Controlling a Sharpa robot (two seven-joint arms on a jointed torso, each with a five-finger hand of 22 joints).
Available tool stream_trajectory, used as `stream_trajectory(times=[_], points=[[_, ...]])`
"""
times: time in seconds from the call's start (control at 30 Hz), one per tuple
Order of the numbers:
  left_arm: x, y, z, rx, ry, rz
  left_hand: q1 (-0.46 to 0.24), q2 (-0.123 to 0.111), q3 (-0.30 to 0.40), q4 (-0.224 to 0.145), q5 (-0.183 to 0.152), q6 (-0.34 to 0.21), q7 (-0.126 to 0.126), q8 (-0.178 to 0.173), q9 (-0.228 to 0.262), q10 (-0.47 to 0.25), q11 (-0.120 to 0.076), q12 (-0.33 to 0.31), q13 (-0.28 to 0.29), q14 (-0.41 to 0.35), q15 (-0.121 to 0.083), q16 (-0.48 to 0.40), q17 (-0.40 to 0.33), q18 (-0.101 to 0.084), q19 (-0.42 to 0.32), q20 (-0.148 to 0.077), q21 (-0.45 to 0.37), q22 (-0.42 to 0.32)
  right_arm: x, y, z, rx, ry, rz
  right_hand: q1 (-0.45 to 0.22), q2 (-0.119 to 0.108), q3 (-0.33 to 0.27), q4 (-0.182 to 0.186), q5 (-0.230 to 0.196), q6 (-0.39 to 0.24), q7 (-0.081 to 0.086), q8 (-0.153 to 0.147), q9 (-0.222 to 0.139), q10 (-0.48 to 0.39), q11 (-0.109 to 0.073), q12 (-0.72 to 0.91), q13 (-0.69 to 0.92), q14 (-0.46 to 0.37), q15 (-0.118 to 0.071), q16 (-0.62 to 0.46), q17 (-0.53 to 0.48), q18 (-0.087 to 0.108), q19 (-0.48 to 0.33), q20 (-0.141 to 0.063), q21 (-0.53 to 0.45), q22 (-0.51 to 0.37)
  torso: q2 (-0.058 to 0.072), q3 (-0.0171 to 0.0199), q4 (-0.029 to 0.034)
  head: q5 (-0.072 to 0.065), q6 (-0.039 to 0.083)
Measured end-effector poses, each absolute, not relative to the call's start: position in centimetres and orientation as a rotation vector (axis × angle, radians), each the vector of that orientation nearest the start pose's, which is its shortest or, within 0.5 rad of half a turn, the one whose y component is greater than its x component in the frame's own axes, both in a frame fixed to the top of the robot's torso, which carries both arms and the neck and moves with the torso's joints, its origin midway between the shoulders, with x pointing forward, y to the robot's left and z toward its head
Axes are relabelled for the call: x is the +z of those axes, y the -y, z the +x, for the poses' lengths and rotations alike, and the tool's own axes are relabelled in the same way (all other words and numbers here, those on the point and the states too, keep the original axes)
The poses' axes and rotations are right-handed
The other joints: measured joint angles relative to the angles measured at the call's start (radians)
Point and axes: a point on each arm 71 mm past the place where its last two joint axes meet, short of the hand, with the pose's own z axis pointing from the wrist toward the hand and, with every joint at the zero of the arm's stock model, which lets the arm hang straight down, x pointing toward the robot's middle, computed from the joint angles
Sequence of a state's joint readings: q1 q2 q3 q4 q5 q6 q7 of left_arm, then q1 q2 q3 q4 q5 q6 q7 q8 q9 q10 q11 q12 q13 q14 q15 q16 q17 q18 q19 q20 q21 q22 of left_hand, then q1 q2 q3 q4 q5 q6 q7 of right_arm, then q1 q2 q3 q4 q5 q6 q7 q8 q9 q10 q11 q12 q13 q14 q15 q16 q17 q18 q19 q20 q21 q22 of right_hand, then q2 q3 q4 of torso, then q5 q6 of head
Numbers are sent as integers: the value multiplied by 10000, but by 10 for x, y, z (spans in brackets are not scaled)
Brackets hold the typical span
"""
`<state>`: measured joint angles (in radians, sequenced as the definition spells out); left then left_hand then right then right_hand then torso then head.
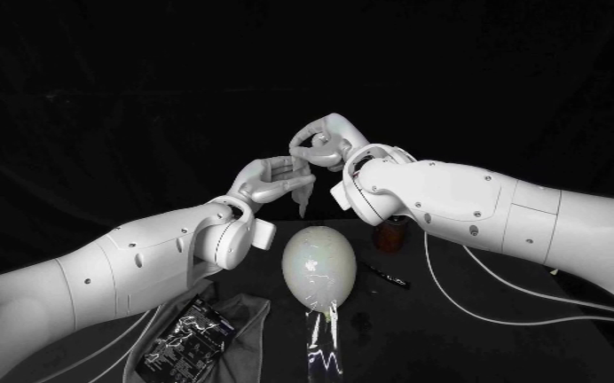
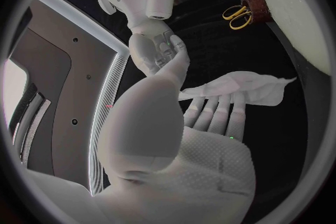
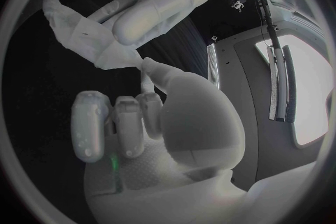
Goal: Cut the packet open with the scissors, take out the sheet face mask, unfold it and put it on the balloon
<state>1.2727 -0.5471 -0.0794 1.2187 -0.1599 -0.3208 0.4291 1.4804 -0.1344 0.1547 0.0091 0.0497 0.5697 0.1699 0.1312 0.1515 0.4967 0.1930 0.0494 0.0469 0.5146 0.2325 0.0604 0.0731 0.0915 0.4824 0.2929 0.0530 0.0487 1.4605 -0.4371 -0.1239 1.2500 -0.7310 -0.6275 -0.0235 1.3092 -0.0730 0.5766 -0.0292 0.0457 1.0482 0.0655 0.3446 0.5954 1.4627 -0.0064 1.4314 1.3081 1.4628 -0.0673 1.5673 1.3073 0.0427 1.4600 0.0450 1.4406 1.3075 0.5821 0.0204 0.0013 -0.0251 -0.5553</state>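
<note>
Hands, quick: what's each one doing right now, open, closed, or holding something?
Left hand: part open, not gripping the face mask.
Right hand: pinching the same face mask.

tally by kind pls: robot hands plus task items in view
Hands: 2 (left hand, right hand)
Mask: 1
Balloon: 1
Packet: 1
Scissors: 1
Total: 6

robot lab: black table [image 1: 422, 347], black curtain backdrop [image 1: 307, 37].
</note>
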Motion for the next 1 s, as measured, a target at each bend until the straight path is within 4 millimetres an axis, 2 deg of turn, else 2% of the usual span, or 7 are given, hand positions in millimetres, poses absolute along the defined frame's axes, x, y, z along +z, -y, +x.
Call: stream_trajectory(times=[0.1,0.23,0.53,0.6,0.67,0.73,1.0], points=[[-163,-139,545,-15223,-13953,-8246,115,35,-184,77,0,-92,-35,-41,-13,-36,35,0,0,0,0,0,0,0,0,0,0,0,-79,83,555,10072,-13931,4040,0,0,0,0,-4,6,-9,6,0,0,0,-11,1,0,0,0,1,-1,0,0,0,2,2,0,1,-4,2],[-162,-138,546,-15257,-13822,-8236,401,322,-196,89,0,54,-15,-36,28,226,185,0,14,263,-30,0,43,-1,162,-38,0,11,-79,81,557,10045,-13897,4049,0,0,0,0,-19,29,15,43,-3,0,0,-13,1,-13,13,0,2,0,-1,1,-1,4,1,-1,2,-5,10],[-162,-139,549,-15194,-13469,-8525,712,784,85,-49,0,1669,208,601,441,2453,401,410,211,2197,-219,524,392,-3,745,-16,117,68,-77,78,559,10018,-13812,4056,0,0,-1,0,-20,33,20,42,-6,0,0,-35,-4,-15,15,-6,8,0,-2,2,-2,6,-7,-1,-4,-9,33],[-162,-140,550,-15162,-13373,-8621,750,1029,297,-35,0,2356,291,888,586,3624,243,729,321,3111,-416,873,565,126,2095,-63,444,228,-76,78,558,10032,-13803,4052,0,0,-1,0,-21,32,20,41,-6,0,0,-36,-7,-15,16,-7,8,0,-10,10,-2,6,-7,0,-5,-12,35],[-162,-141,551,-15121,-13265,-8736,682,1101,522,-4,0,2746,401,1018,620,4191,96,853,319,3621,-574,1106,669,344,2728,-61,605,280,-76,77,557,10088,-13813,4030,0,-1,-1,0,-22,31,20,39,-6,0,0,-36,-8,-15,16,-8,8,-1,5,-5,-2,6,-7,0,-5,-13,35],[-162,-141,552,-15084,-13171,-8836,673,1110,743,22,0,2949,492,1033,618,4510,8,854,261,3865,-669,1204,725,478,2903,-35,629,280,-75,75,555,10149,-13827,4002,-1,-1,-1,0,-36,29,22,38,-5,0,0,-36,-8,-15,16,-8,8,0,21,-21,-2,5,-7,1,-9,-13,35],[-163,-143,555,-14886,-12809,-9229,368,805,1244,116,0,3163,571,990,496,4832,-37,636,164,4007,-716,1205,764,481,2934,-32,629,218,-73,70,551,10334,-13850,3945,-27,-27,28,-29,-39,21,26,24,0,0,0,-38,-3,-16,16,-28,6,-1,22,-23,-3,-2,-12,4,-11,-1,61]])
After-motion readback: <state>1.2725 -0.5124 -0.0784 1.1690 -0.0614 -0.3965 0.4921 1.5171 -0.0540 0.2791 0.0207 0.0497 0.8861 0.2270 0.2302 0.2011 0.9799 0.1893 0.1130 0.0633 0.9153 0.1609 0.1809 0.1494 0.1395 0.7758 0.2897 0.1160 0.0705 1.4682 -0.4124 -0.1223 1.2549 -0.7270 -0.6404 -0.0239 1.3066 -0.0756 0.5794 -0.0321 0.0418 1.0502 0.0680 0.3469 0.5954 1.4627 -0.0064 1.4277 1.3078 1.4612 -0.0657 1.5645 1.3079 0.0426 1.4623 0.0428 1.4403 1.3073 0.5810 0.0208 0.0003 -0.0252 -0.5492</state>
